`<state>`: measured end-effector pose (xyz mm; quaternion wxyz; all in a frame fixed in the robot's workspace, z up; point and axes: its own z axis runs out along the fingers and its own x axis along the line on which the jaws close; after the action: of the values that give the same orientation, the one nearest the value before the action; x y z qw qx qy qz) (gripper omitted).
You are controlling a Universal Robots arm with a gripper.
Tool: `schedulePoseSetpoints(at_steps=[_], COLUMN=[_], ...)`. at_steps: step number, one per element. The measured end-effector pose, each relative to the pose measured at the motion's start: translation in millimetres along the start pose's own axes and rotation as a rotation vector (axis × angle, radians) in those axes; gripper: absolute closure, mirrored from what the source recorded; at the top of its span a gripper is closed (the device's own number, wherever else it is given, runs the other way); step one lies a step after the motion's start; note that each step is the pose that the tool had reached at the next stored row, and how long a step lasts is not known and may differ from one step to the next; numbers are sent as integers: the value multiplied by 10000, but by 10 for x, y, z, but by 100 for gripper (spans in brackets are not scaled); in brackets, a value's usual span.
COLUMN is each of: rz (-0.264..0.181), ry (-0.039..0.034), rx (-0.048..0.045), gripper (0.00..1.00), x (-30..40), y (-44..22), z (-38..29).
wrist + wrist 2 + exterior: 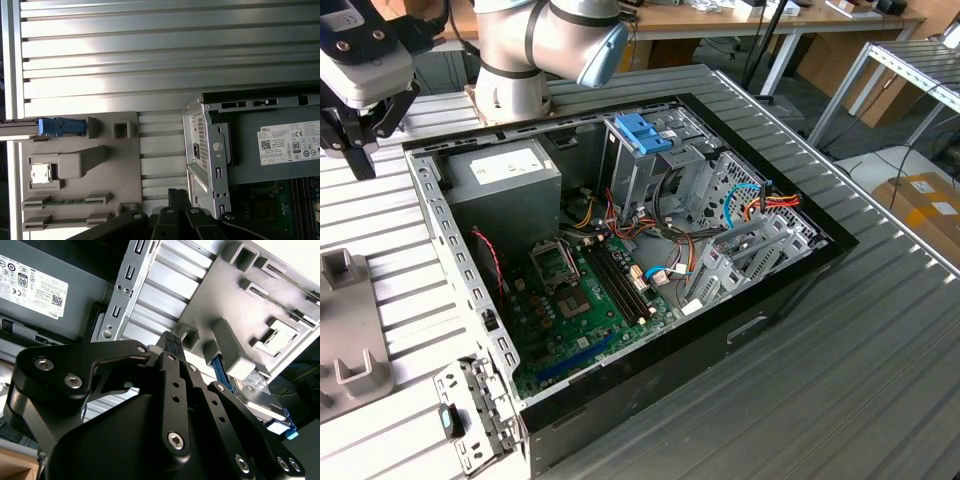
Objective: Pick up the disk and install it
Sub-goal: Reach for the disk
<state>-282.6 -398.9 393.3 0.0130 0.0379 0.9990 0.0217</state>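
The gripper (172, 339), its black fingers pressed together on nothing, hangs above the ribbed aluminium table (150, 50) between the open computer case (790, 290) and the grey fixture plate (280, 305), where the disk (257, 399) stands on edge in a slot, well clear of the fingers.

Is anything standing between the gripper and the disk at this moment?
Partly: in the second wrist view, raised grey posts of the fixture plate stand between the gripper and the disk, which sits on edge behind them.
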Motion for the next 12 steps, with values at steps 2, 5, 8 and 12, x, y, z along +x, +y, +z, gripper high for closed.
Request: schedulePoseSetpoints(at_steps=[2,5,8,12], rz=[-1,1,0,0], ry=[-1,0,-1,-1], rx=[0,0,0,0], gripper=[90,90,90,90], x=[23,57,81,120], y=[-2,-4,-6,-9], z=[0,-1,-2,-3])
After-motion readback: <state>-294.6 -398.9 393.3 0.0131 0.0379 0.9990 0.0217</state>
